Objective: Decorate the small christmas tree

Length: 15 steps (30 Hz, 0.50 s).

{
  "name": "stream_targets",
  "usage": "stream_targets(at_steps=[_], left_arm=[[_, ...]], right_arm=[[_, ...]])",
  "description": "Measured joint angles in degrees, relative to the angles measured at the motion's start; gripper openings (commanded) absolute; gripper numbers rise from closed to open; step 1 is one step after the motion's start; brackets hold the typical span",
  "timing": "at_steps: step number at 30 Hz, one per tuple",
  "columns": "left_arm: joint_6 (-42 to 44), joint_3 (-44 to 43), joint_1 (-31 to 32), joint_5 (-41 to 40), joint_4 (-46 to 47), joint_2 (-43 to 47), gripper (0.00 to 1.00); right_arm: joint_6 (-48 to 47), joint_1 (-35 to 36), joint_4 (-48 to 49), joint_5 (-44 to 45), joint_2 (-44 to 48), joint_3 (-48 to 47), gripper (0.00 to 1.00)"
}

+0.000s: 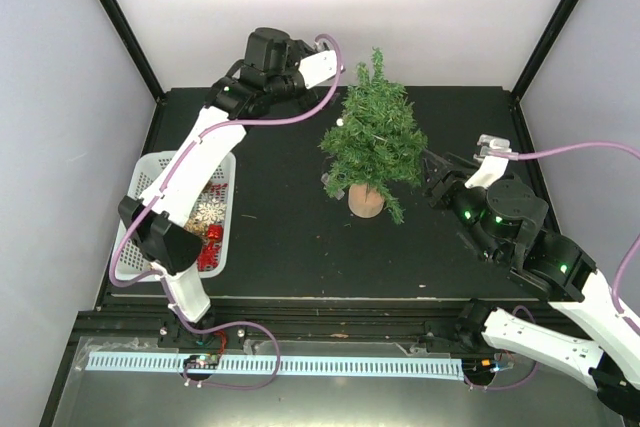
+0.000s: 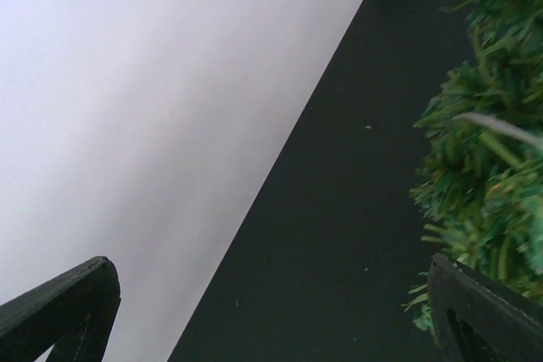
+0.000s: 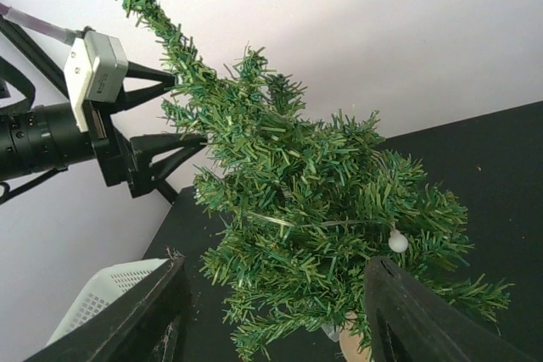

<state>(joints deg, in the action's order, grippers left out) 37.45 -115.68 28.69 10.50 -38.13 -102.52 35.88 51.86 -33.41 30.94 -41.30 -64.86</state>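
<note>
A: Where's the small christmas tree [image 1: 372, 137]?
B: Upright on the table [image 1: 280, 237], centre right. One white bauble [image 3: 397, 241] hangs on it.
A: The end effectors?
B: The left end effector [image 2: 270, 294] is spread wide and empty, upper left of the tree. The right end effector [image 3: 276, 294] is half spread beside the branches, pinching nothing.
A: What's left?
B: Plenty, I'd judge. Ornaments [image 1: 210, 227] wait in the basket [image 1: 150, 162].

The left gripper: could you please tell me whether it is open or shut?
Open: the left gripper has its fingers wide apart, with nothing held between them.
</note>
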Motion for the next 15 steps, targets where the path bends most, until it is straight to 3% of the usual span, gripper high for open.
stream_targets(at_steps=[15], left_arm=[[-5.1, 3.8, -4.1, 5.8, -4.2, 7.4, 0.99]], right_arm=[[-0.1, 0.0, -1.9, 2.3, -1.0, 0.3, 0.55]])
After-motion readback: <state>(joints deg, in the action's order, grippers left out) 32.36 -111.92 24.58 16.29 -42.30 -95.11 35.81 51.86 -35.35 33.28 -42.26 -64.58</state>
